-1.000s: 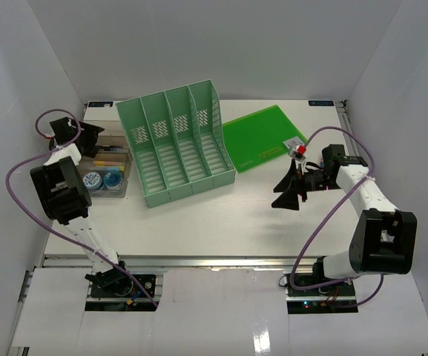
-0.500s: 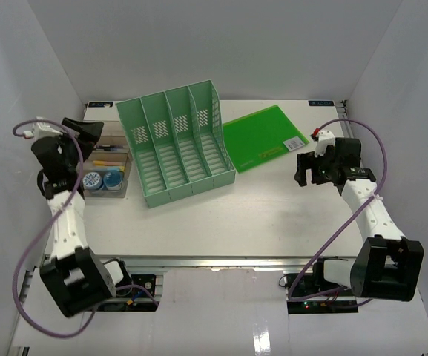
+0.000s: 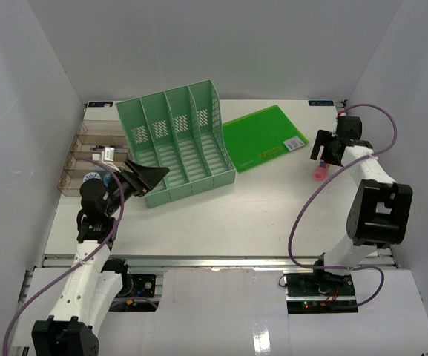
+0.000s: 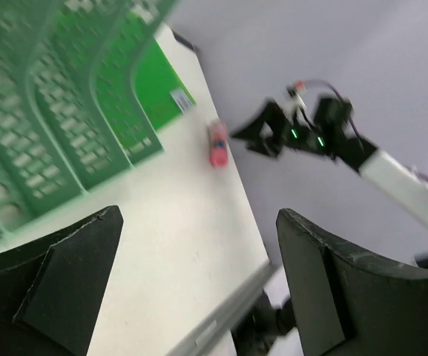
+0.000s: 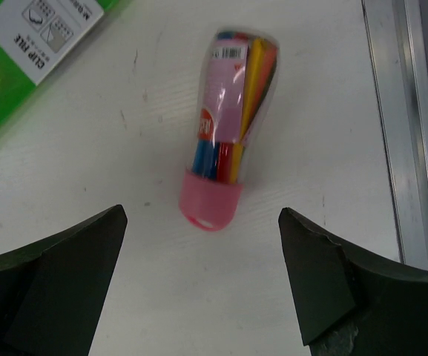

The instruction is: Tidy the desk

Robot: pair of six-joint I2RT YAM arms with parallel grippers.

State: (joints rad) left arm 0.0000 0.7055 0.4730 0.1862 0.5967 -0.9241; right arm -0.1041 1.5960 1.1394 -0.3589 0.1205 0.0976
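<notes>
Top external view: the white desk [image 3: 236, 211] lay ahead of both arm bases, bearing a mint file rack [image 3: 176, 141] with the left gripper [image 3: 145, 176] beside it. Left wrist view: its jaws stood wide apart, empty. Right wrist view: the right gripper [image 5: 202, 215] gaped empty over a pink-capped marker tube [image 5: 228, 119] near the edge rail [image 5: 399, 133].

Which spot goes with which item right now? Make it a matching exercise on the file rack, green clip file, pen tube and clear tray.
Items:
1. file rack
2. clip file
3. pen tube
4. clear tray

Places:
A. along the left edge of the desk
B. lying by the right rail, in front of the open right gripper
C. flat at the far side, just right of the rack
D. standing at the far side, left of centre

Pairs: 1-D, 2-C, 3-B, 4-A
</notes>
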